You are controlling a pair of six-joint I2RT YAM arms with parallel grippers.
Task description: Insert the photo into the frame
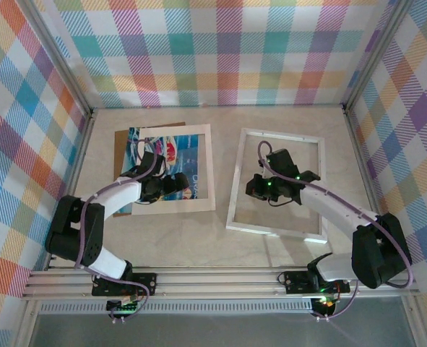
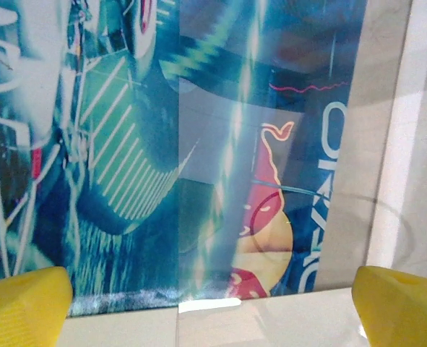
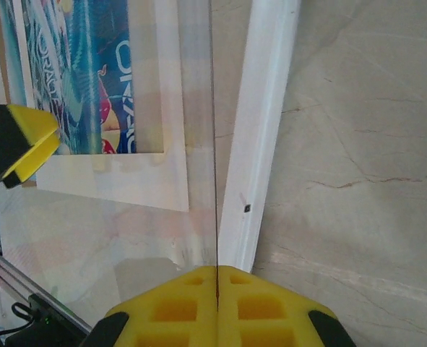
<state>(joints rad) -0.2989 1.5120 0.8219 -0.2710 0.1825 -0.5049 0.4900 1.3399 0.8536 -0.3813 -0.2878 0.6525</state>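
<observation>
The left end effector (image 2: 213, 307), fingers spread wide apart, hangs just above the photo (image 2: 126, 181), which lies flat beneath it, bordered by a white mat (image 1: 204, 170). A strip of bare worktop (image 1: 199, 231) lies open between mat and frame. The right end effector (image 3: 217, 303) is clamped on a clear pane's thin edge.

the right gripper (image 3: 217, 273) pinches the thin edge of a clear pane (image 3: 199, 144) beside the white frame (image 3: 260, 130); upper left, the photo (image 3: 76, 72) shows through a white mat (image 3: 105, 177).
</observation>
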